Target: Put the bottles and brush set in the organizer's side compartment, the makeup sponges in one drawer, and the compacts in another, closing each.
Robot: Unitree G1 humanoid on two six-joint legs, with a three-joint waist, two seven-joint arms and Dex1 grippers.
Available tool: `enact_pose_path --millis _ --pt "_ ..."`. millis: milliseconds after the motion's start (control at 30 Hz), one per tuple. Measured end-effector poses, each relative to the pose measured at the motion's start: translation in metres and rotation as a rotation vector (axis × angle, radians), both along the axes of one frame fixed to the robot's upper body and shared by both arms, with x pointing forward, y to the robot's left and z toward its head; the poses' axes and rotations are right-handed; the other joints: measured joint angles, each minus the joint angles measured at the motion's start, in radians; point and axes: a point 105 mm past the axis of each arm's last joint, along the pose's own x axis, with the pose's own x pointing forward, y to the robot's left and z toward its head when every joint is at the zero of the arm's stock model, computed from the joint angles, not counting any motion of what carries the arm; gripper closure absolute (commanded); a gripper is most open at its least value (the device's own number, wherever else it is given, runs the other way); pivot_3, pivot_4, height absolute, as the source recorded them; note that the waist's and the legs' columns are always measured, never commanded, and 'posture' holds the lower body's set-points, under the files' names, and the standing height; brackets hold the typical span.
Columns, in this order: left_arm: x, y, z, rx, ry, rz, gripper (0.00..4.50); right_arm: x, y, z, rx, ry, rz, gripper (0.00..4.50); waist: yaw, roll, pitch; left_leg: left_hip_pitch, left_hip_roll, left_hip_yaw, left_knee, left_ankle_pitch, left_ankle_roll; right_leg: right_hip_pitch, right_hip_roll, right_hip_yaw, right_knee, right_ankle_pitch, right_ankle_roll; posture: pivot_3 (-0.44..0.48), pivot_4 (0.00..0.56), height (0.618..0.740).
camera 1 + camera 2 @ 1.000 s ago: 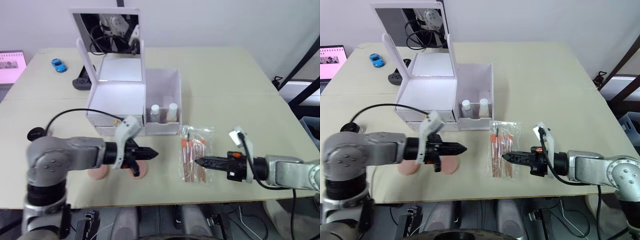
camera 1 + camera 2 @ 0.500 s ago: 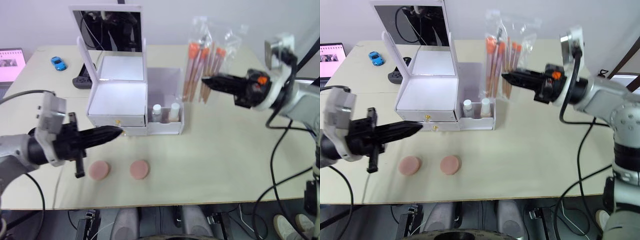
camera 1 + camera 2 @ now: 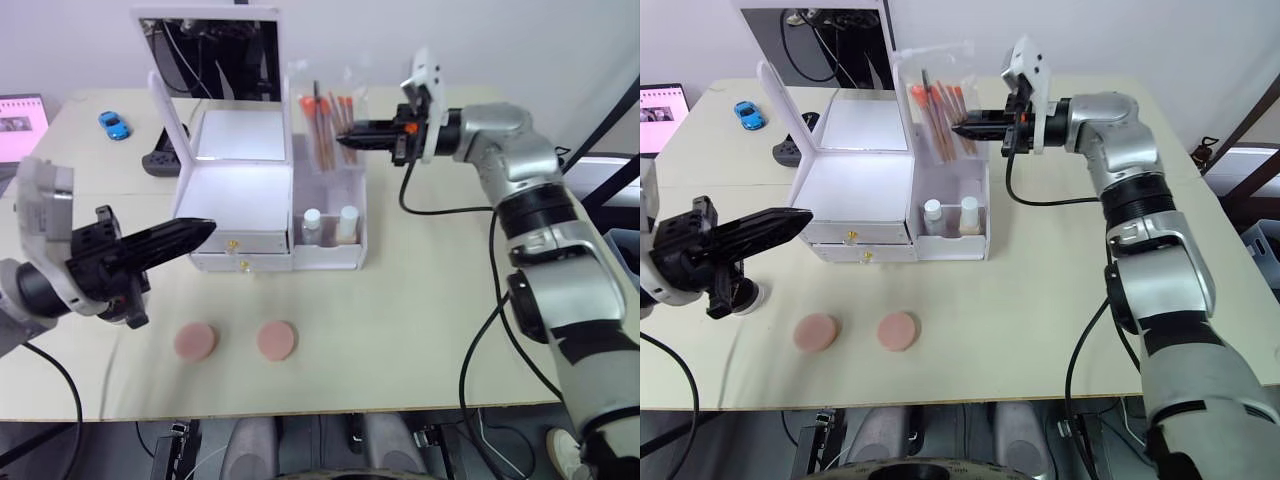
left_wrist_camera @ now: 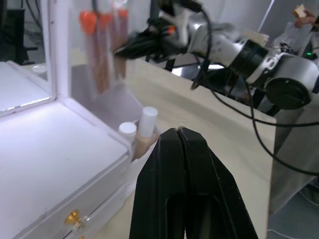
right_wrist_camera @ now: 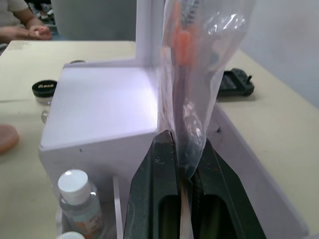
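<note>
The white organizer (image 3: 243,190) stands mid-table with its mirror lid up. Two small white-capped bottles (image 3: 330,222) stand at the front of its side compartment (image 3: 352,160). My right gripper (image 3: 342,133) is shut on the brush set (image 3: 322,120), a clear bag of orange-tipped brushes held upright over the back of that compartment. My left gripper (image 3: 208,229) is shut and empty, hovering just left of the drawer fronts (image 3: 240,255). Two pink makeup sponges (image 3: 195,341) lie near the front edge. A black round compact (image 5: 46,88) lies to the organizer's left.
A blue toy car (image 3: 116,124) and a black controller (image 3: 165,158) lie at the back left, next to a screen (image 3: 28,113). A person's hand (image 5: 27,31) rests beyond the table in the right wrist view.
My right gripper lifted the brush set off the table and carried it left and down over the side compartment. My left gripper left the sponges and drew back to the left.
</note>
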Motion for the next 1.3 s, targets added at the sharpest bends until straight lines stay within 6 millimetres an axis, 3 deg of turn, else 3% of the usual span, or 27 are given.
enact_pose_path --millis 667,767,1000,1133,1300 --pt "0.004 -0.001 0.001 0.012 0.016 -0.031 4.5 0.01 0.019 -0.035 0.045 0.014 -0.021 4.48 -0.006 0.002 0.001 0.005 0.001 -0.001 0.0 0.001 -0.002 0.002 0.002 0.0 0.005 0.0 0.0 0.0 0.15 0.725" --pt "0.004 -0.003 -0.001 0.017 0.025 -0.047 4.5 0.012 0.017 -0.041 0.023 0.024 -0.036 3.45 -0.006 0.002 0.001 0.005 0.001 -0.001 0.0 0.001 -0.002 0.002 0.002 0.0 0.005 0.0 0.0 0.0 0.15 0.725" --pt "0.007 0.004 -0.002 0.054 0.04 -0.049 4.5 0.01 0.012 -0.041 0.074 0.095 -0.014 0.03 -0.005 0.002 0.001 0.005 0.001 -0.001 0.0 0.001 -0.002 0.002 0.002 0.0 0.005 0.0 0.0 0.0 0.15 0.725" --pt "0.011 0.008 -0.001 0.055 0.03 -0.033 4.5 0.008 -0.002 -0.026 0.105 0.1 -0.013 0.03 -0.003 0.002 0.001 0.005 0.001 -0.001 0.0 0.001 -0.002 0.002 0.002 0.0 0.005 0.0 0.0 0.0 0.15 0.725" --pt "0.015 0.008 0.001 0.066 0.004 -0.033 4.5 -0.003 -0.016 0.013 0.158 0.03 0.004 0.03 -0.003 0.002 0.001 0.006 0.001 -0.001 -0.001 0.001 -0.002 0.003 0.002 0.0 0.005 0.0 0.0 0.0 0.15 0.725"
